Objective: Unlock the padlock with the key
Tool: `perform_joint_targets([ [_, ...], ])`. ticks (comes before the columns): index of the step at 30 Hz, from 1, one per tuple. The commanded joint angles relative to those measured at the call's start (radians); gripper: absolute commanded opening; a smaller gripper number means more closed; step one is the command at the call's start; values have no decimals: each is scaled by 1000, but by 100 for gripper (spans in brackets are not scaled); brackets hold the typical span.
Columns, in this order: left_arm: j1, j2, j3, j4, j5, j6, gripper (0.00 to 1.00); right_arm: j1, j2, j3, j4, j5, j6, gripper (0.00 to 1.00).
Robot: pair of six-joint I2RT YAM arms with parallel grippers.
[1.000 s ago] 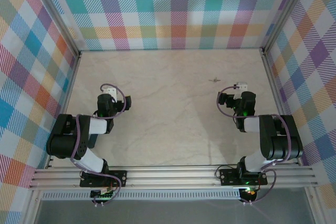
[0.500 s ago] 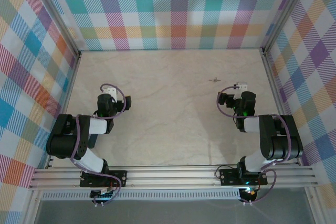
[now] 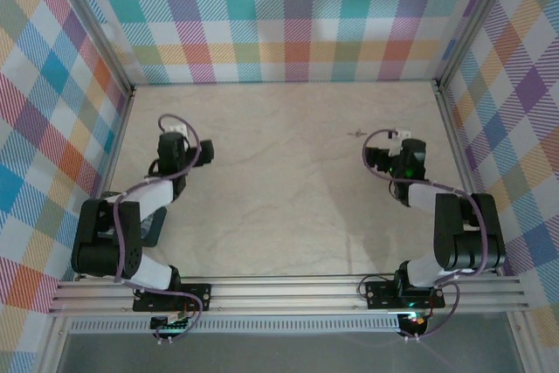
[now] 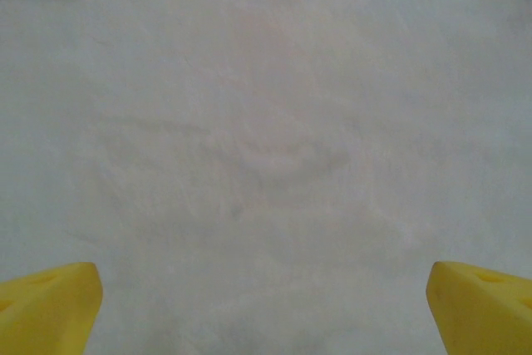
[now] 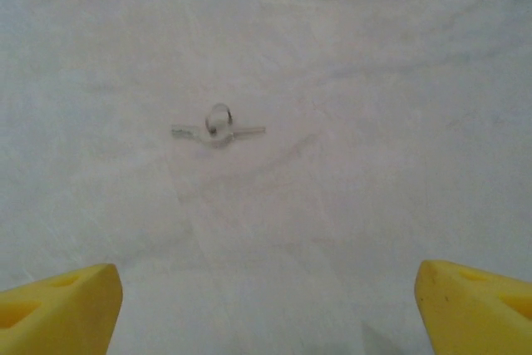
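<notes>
1. From above, the key [image 3: 356, 134] is a tiny grey sliver lying flat on the pale table [image 3: 279, 207]. It sits out in the open, right of the middle, with bare surface all round it.
2. The right gripper [image 3: 398, 141] is near the key, a little to its right and a touch closer to the arm bases. It is not touching it. A loop of purple cable [image 3: 376, 136] curves between the gripper and the key.
3. The left gripper [image 3: 175, 134] is well apart from the key, far off to its left and at about the same depth on the table. From this height I cannot tell how either pair of jaws stands.
4. The checked wall [image 3: 297, 15] rises beyond the key, at the far edge of the table.
5. At the left wrist, the left gripper [image 4: 266, 313] has its jaws released. The two yellow fingertips [image 4: 48, 305] sit at opposite bottom corners, with plain table [image 4: 266, 147] between them.
6. At the right wrist, the key [image 5: 218, 128] lies ahead of the fingers and somewhat left of centre. It shows a small wire ring with thin metal slivers sticking out to either side. It is too small and blurred to make out more.
7. The right gripper [image 5: 266, 309] is released too. Its yellow fingertips [image 5: 60, 309] are spread wide, short of the key, and grasp nothing, with bare table [image 5: 374, 164] between them.
</notes>
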Motion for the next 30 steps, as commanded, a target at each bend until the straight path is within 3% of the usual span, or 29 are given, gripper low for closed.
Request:
perform_joint_targets([
  [1,0,-38,212,-473,-183,-284,100,20,-59,136,-310,-71,29,87],
  [4,8,-11,367,-853,-340,-513,99,64,-103,193,-441,-104,65,85],
  [6,30,-12,395,-983,-369,-606,98,103,-139,207,-488,-105,64,85],
  [12,147,-105,320,-1136,-383,-753,97,183,-214,226,-587,-113,46,86],
  [17,232,-135,237,-1114,-336,-738,97,215,-252,222,-608,-114,58,86],
  [24,295,-41,145,-983,-155,-717,97,335,-287,275,-681,-40,36,87],
  [28,208,-20,150,-899,-44,-654,94,354,-296,326,-722,-80,102,88],
  [30,117,27,181,-857,36,-610,93,360,-291,349,-722,-126,147,87],
])
